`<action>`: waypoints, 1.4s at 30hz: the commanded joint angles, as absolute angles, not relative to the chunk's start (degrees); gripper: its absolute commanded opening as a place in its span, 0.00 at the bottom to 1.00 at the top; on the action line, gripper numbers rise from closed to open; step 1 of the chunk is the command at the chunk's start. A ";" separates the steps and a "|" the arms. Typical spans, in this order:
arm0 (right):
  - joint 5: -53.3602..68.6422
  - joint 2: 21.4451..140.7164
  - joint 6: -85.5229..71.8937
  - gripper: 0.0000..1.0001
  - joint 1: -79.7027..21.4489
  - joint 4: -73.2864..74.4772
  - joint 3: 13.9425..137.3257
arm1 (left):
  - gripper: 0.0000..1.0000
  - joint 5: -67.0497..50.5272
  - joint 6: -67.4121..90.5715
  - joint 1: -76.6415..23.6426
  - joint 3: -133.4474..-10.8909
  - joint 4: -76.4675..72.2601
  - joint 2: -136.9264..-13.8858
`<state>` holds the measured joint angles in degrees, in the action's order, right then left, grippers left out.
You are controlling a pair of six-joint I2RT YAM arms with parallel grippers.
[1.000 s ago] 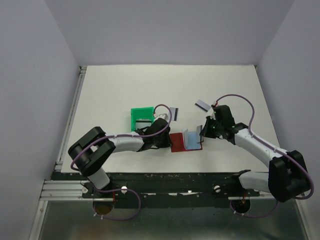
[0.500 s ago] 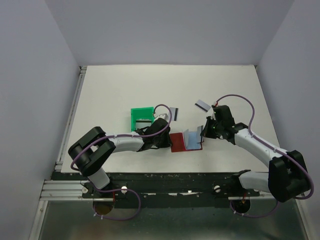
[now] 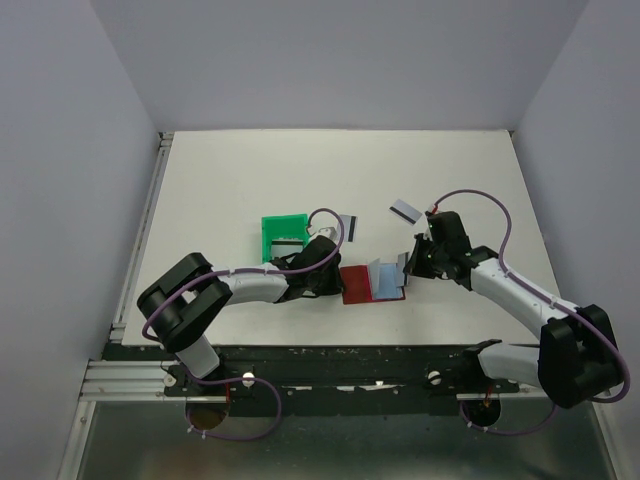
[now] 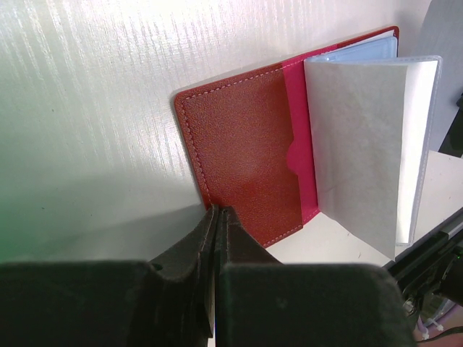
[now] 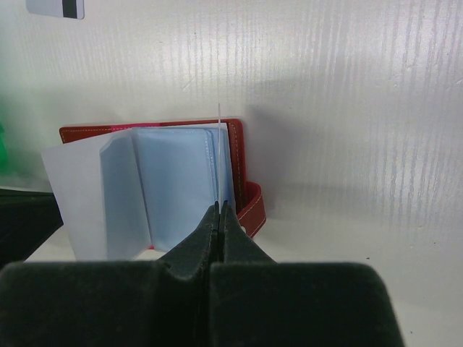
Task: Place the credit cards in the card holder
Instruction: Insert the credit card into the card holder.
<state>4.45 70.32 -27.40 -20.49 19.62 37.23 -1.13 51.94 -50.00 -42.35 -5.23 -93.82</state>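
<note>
Card holder (image 3: 358, 286) lies open on worktop (image 3: 250, 170), near-centre, between the two arms. Its red cover flap is flat to the left; blue sleeves (image 5: 181, 181) are fanned and partly standing to the right. Held card (image 5: 219, 144) shows edge-on as a thin pale line rising from right fingers (image 5: 224, 217), which are fully closed on its lower end. The card stands upright against the sleeve stack, close by the red cover's far edge. Whether its leading edge is already in a sleeve mouth: cannot tell, fingers block it. Left fingers (image 4: 226, 220) are closed to a sliver at the near corner of the red flap. They look to be pinning or pinching it; which of the two is not clear. Judgement: step in hand is inserting this card. To do it well, keep the card's plane parallel to the chosen sleeve. Lead one corner into the mouth and slide along the sleeve rather than bear down on it. Sleeves look floppy and would likely buckle or fold shut under pressure. Left side should steady the flap so the holder does not skate. Release only once the card is mostly seated. Outward: loose card (image 3: 404, 210) beyond the right arm, second loose card (image 3: 347, 226) near green tray (image 3: 270, 225), tray card (image 3: 286, 246) inside it, all yet to go in.
</note>
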 commanded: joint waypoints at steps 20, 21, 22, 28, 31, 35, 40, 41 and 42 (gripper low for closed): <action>11.33 71.63 -28.74 0.00 -20.13 15.21 37.09 | 0.10 -1.67 51.15 -50.27 -41.66 -1.05 -96.59; 11.69 71.80 -28.65 0.00 -20.13 15.12 37.00 | 0.10 -1.58 51.15 -50.27 -41.83 -1.05 -96.59; 12.04 71.89 -28.65 0.01 -20.13 15.03 37.09 | 0.10 -1.67 51.15 -50.27 -41.75 -1.05 -96.59; 13.53 73.21 -28.74 0.00 -20.13 14.15 37.44 | 0.10 -1.76 51.15 -50.27 -41.92 -0.88 -96.59; 14.59 73.91 -28.92 0.00 -20.13 13.45 37.18 | 0.10 -1.67 51.06 -50.27 -42.01 -0.79 -96.77; 16.69 74.18 -29.53 0.00 -20.13 12.04 36.83 | 0.10 -1.76 51.15 -50.27 -42.01 -0.79 -96.94; 17.67 73.65 -29.97 0.00 -20.13 11.69 36.83 | 0.10 -1.84 51.15 -50.27 -41.92 -0.97 -97.12; 17.49 73.57 -29.88 0.00 -20.13 11.86 37.00 | 0.10 -1.85 51.15 -50.27 -41.92 -0.88 -97.12; 17.23 73.48 -29.80 0.00 -20.13 12.04 37.00 | 0.10 -1.93 51.15 -50.27 -42.01 -0.88 -97.21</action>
